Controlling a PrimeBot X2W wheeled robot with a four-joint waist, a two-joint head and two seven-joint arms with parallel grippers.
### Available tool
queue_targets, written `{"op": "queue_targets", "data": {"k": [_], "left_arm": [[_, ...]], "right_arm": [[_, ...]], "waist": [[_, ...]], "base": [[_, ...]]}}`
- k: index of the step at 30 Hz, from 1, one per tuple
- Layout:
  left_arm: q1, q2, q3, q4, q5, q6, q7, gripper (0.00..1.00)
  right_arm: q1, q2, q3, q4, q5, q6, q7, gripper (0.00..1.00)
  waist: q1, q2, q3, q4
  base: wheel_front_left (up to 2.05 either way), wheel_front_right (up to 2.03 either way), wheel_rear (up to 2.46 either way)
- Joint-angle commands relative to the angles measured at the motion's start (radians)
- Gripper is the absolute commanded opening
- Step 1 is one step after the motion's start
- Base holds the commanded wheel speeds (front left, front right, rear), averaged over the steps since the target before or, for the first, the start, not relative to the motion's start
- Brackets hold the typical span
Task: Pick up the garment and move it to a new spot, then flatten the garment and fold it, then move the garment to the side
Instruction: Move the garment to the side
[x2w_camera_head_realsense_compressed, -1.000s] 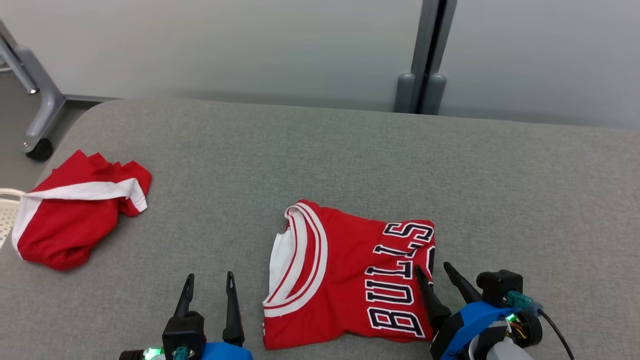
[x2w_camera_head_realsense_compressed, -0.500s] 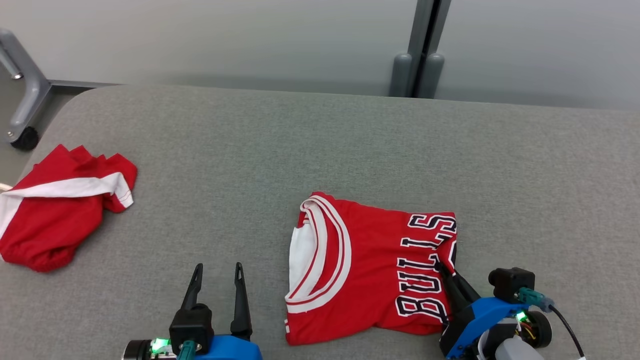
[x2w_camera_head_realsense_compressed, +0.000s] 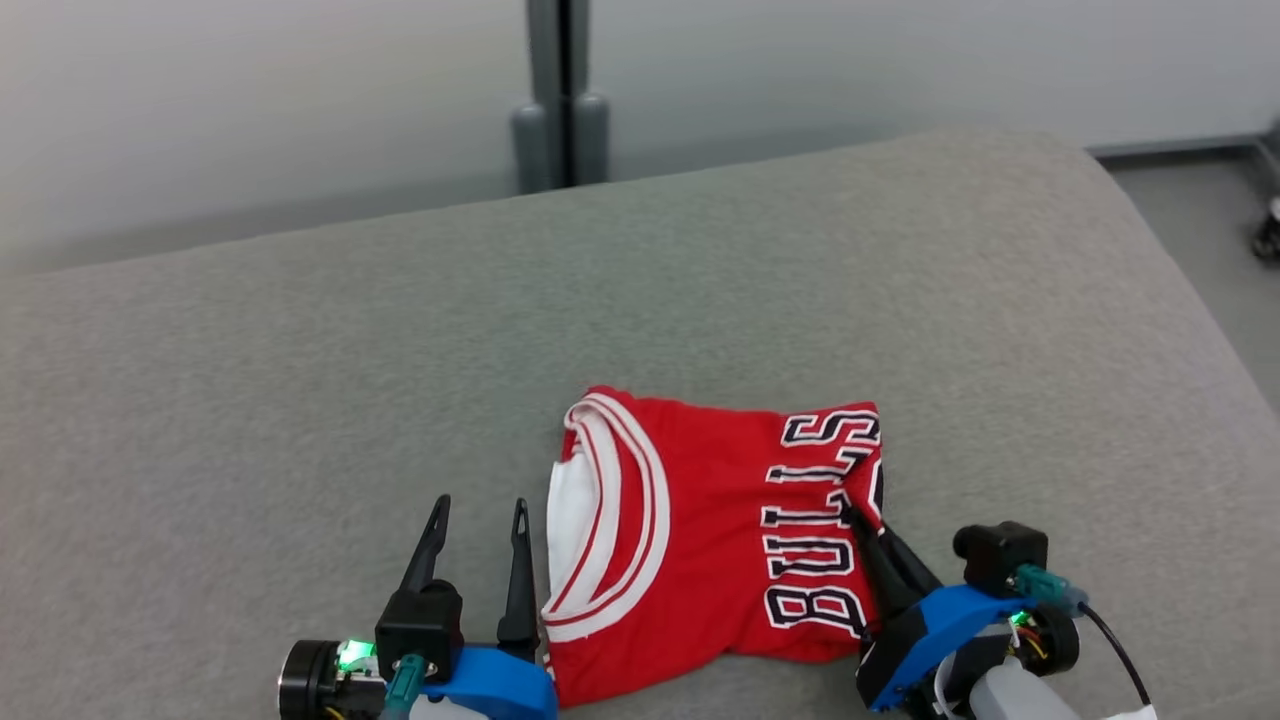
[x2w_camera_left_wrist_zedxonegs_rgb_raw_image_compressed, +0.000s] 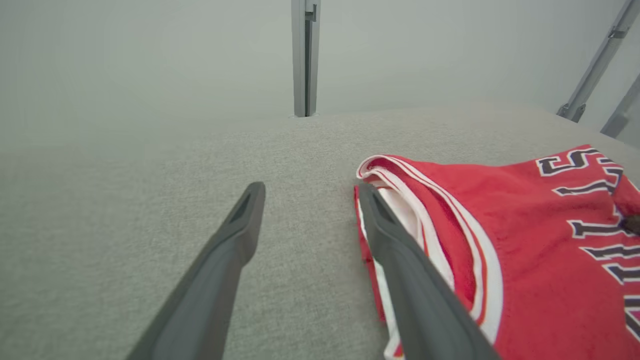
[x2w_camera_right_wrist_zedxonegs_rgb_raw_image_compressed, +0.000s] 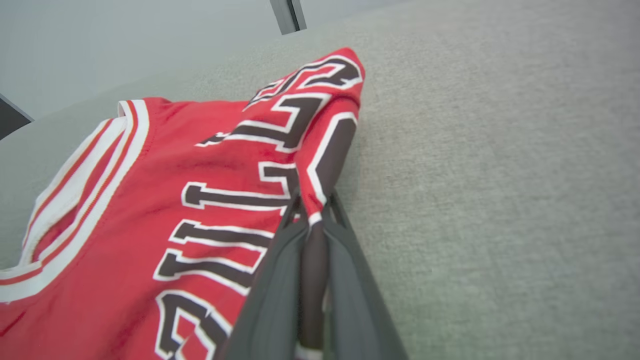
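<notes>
**Item: garment** (x2w_camera_head_realsense_compressed: 700, 540). Red sleeveless jersey with white and red banding at the collar and dark, white-edged lettering (x2w_camera_head_realsense_compressed: 815, 530). It lies folded into a compact, roughly square packet on the grey cloth-covered worktop (x2w_camera_head_realsense_compressed: 300, 350), near the front edge and somewhat right of centre. The collar band (x2w_camera_head_realsense_compressed: 605, 520) faces the robot's left and the lettering runs along the right side.

**Handling, as judged.** Light, soft knit with no stiffness of its own. Lifted by one edge, the layers would likely sag and slide apart, undoing the fold. The cloth covering looks likely to drag on the fabric, so sliding may rumple the underside. Best held at a folded edge where several layers stack, ideally at two opposite edges together. The doubled right edge and the banded collar side look the firmest places.

**Right gripper** (x2w_camera_head_realsense_compressed: 855, 515). Fingers brought together and clamped on the garment's right folded edge, about midway along the lettering. From the right wrist view, a ridge of red cloth is pinched up between them, and the edge rises slightly off the worktop there.

**Left gripper** (x2w_camera_head_realsense_compressed: 480, 503). Fingers spread wide with nothing between them, low over the worktop. The inner finger is just beside the collar edge. I cannot tell whether it touches the cloth.

**Surroundings.** A grey post (x2w_camera_head_realsense_compressed: 560, 90) stands against the pale wall behind the worktop.
</notes>
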Motion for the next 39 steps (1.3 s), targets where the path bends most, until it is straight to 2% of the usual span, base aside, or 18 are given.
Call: {"op": "queue_targets", "data": {"k": [1,10,14,17,22,26,30,31,34,35,39], "left_arm": [[-0.011,0.0,-0.001,0.001,0.001,0.005,-0.003,1.0],[-0.032,0.0,0.007,0.006,0.011,0.005,-0.003,1.0],[-0.042,0.0,0.023,0.015,0.024,0.001,-0.003,1.0],[-0.046,0.0,0.027,0.023,0.028,-0.006,-0.003,1.0],[-0.06,0.0,0.014,0.029,0.029,-0.014,-0.003,1.0],[-0.07,0.0,0.012,0.036,0.043,-0.012,-0.003,1.0],[-0.08,0.0,0.016,0.04,0.067,-0.015,-0.003,1.0],[-0.08,0.0,0.016,0.04,0.067,-0.015,-0.003,1.0],[-0.098,0.0,0.019,0.036,0.086,-0.018,-0.003,1.0],[-0.104,0.0,0.023,0.032,0.096,-0.015,-0.003,1.0],[-0.126,0.0,0.027,0.022,0.113,-0.01,-0.003,1.0]], "right_arm": [[-0.012,-0.006,0.013,-0.008,0.01,0.0,-0.001,0.0],[-0.02,-0.005,0.075,-0.059,0.064,0.0,-0.002,0.0],[-0.028,-0.005,0.084,-0.071,0.076,0.0,-0.002,0.0],[-0.036,-0.004,0.085,-0.077,0.079,0.0,-0.002,0.0],[-0.062,-0.008,0.066,-0.076,0.05,0.0,-0.002,0.0],[-0.129,-0.032,0.037,-0.05,0.01,0.0,-0.002,0.0],[-0.225,-0.077,-0.036,0.012,-0.047,0.0,-0.002,0.0],[-0.225,-0.077,-0.036,0.012,-0.047,0.0,-0.002,0.0],[-0.302,-0.138,-0.117,0.068,-0.102,0.0,-0.002,0.0],[-0.351,-0.178,-0.172,0.105,-0.147,0.0,-0.002,0.0],[-0.428,-0.269,-0.302,0.18,-0.236,0.0,-0.002,0.0]], "waist": [[-0.0001,-0.0002,-0.05,-0.083],[-0.0001,-0.0002,-0.024,-0.282],[-0.0001,-0.0002,-0.003,-0.339],[-0.0001,-0.0002,0.009,-0.353],[-0.0001,-0.0002,0.03,-0.324],[-0.0001,-0.0002,0.059,-0.269],[-0.0001,-0.0002,0.1,-0.196],[-0.0001,-0.0002,0.1,-0.196],[-0.0001,-0.0002,0.139,-0.142],[-0.0001,-0.0002,0.163,-0.114],[-0.0001,-0.0002,0.213,-0.066]], "base": [[0.0,0.0,0.0],[0.0,0.0,0.0],[0.0,0.0,0.0],[0.0,0.0,0.0],[0.0,0.0,0.0],[0.0,0.0,0.0],[0.0,0.0,0.0],[0.0,0.0,0.0],[0.0,0.0,0.0],[0.0,0.0,0.0],[0.0,0.0,0.0]]}}
